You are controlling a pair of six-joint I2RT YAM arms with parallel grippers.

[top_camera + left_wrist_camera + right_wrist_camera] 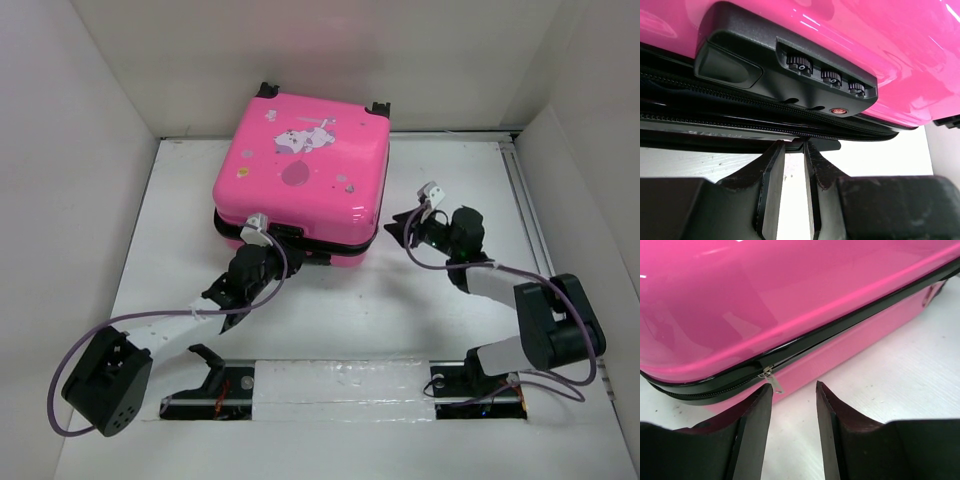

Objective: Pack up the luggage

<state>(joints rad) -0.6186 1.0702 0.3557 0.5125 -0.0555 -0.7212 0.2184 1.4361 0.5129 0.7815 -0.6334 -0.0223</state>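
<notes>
**Lid down, zip to close: pull sits just off the R claw**

The luggage [300, 165] lies flat at the far-centre of the table [400, 300], printed shell up and wheels toward the back wall. The lid is down on the base, so packing looks nearly done. My guess is the step in hand is running the zip round.

The left gripper [795, 147] is up against the near edge of the case, right under the combo lock [822, 76]. Its fingers are nearly together w/ a thin slit of table showing between them. A black tab [815, 145] sits at the tips, but I can't tell if it's pinched or only touched. It's prob. best used as a brace so the case doesn't slide.

The right gripper [794, 386] is at the case's right near corner, fingers apart w/ nothing between them. The black zip trim [840, 332] runs along the seam above it.

The small silver zip pull [771, 379] hangs just beyond the tip of the finger on the left of the wrist view, off-centre to the gap. To do it well:
- shift a touch that way so the pull sits mid-gap before closing
- grip the pull's flat faces, not the slider
- drag along the seam line, not away from it, and go slowly round the corner

The walls [100, 120] are plain white and box the space in on three sides. The table is matte white and lightly scuffed, so prob. low friction under a hard shell. A glossy tape strip [340, 385] runs along the near edge between the arm bases.
</notes>
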